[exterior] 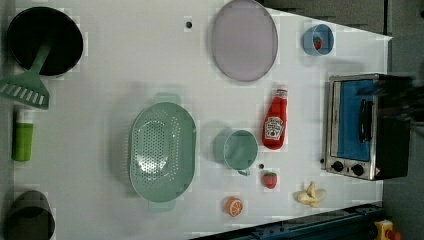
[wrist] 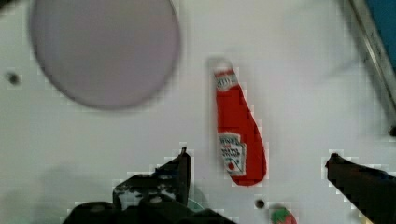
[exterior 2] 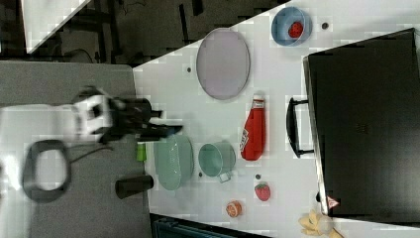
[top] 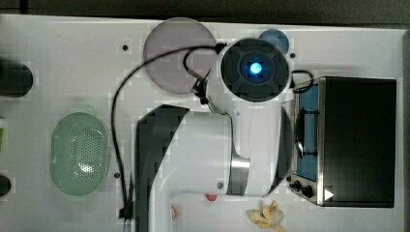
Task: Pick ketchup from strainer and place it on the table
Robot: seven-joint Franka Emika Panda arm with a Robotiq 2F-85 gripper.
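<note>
The jaws are spread wide and grasping nothing; the gripper [wrist: 257, 161] hangs above the ketchup [wrist: 236, 135], which lies flat on the table [wrist: 299, 70] between the two dark fingers [wrist: 180, 170] in the wrist view. So the bottle is out of the strainer [exterior: 162, 150] and down on the white top, cap towards the plate [exterior: 244, 40]. In the left view it rests just beside the green cup [exterior: 240, 149], between that cup and the toaster oven [exterior: 365, 127], touching neither. The strainer sits bare on the cup's other side.

One ketchup, one strainer, one plate, one cup. Two strawberries: one on the table [exterior: 269, 179] near the bottle's base, one inside the small blue bowl [exterior: 318, 40]. One orange half [exterior: 233, 205], one banana [exterior: 311, 194].

In the top view the arm [top: 203, 154] covers the ketchup and the cup, and part of the plate. In the right view the arm is blurred, off the table's edge.
</note>
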